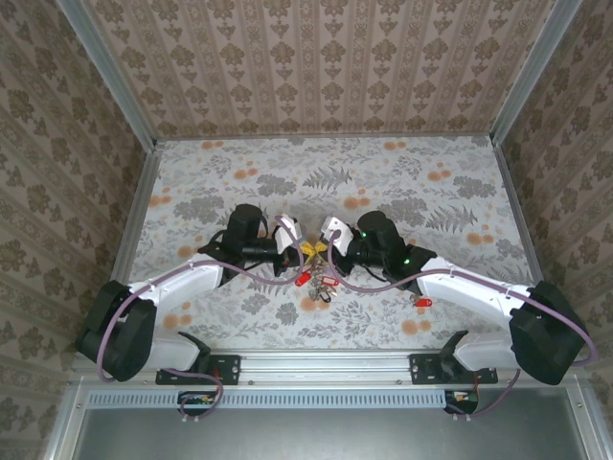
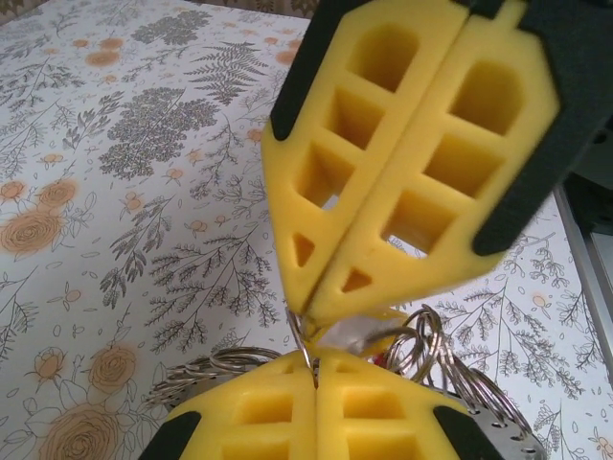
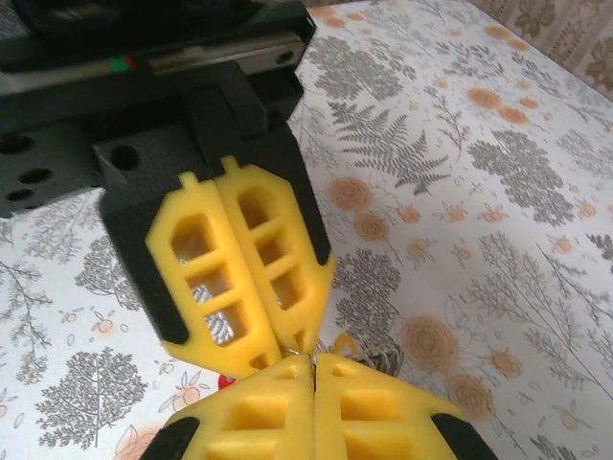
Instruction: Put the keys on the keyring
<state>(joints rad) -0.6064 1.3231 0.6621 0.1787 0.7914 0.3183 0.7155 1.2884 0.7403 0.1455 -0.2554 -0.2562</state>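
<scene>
Yellow foam pads of the left gripper pressed flat together, seam tight, a thin wire loop running into the tip and apparently nipped there, though too fine to say for certain. Tip to tip against it, the right gripper, pads likewise pressed together, slanted onto the same loop from above.

From the right wrist, the same meeting seen the other way round: right gripper with closed tip at the bottom, left gripper angled onto it, black housing behind.

Just beyond the joined tips, a cluster of small split rings, bright silver, overlapping one another. Beneath and to either side of the left pads, the keyring, a broad flat grey band curving out on the left and again on the right.

From overhead, both grippers nose to nose at mid-table, with red keys bunched just on the near side of them, toward the arm bases. Well apart from the pincers, beside the right forearm, one more red key lying alone on the flowered tablecloth.
</scene>
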